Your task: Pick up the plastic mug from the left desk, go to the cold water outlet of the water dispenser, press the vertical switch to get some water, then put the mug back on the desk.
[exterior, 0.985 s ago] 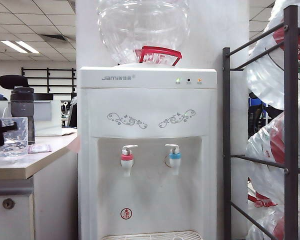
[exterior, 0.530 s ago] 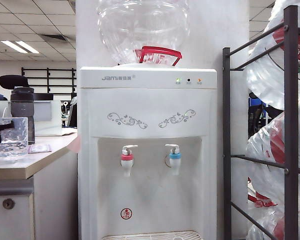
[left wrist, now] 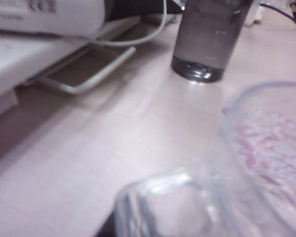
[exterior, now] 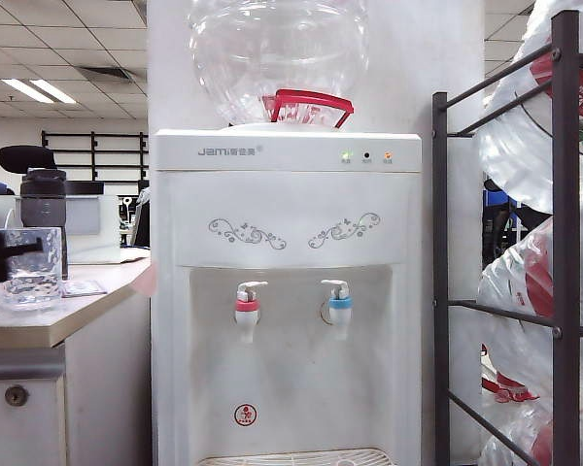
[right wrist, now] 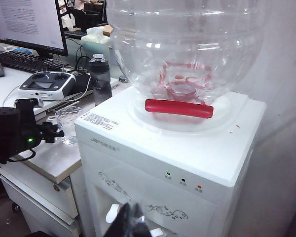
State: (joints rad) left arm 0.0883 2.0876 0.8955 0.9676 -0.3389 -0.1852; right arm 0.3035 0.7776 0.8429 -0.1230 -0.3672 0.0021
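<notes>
The clear plastic mug (exterior: 31, 270) stands on the left desk (exterior: 73, 309), near its front edge. My left gripper (exterior: 17, 254) reaches in from the left, one black finger lying across the mug's wall, shut on it. Close up in the left wrist view, the mug (left wrist: 177, 207) fills the space between the jaws. The right wrist view shows the same gripper (right wrist: 56, 133) at the mug (right wrist: 69, 122). The water dispenser (exterior: 287, 194) stands to the right, with its blue-collared cold water outlet (exterior: 340, 303) and vertical switch (exterior: 334, 285). My right gripper (right wrist: 131, 213) hovers shut, holding nothing, before the dispenser front.
A smoky-grey bottle (exterior: 44, 218) with a black cap stands just behind the mug. A red-collared tap (exterior: 246, 305) is left of the blue one. A big clear jug (exterior: 277, 53) sits on top. A dark rack (exterior: 564, 243) of water jugs stands at the right. A controller (right wrist: 47, 85) lies on the desk.
The left gripper has moved in around the mug and its jaws have narrowed onto it. The mug has shifted slightly right on the desk. The right arm is still.
</notes>
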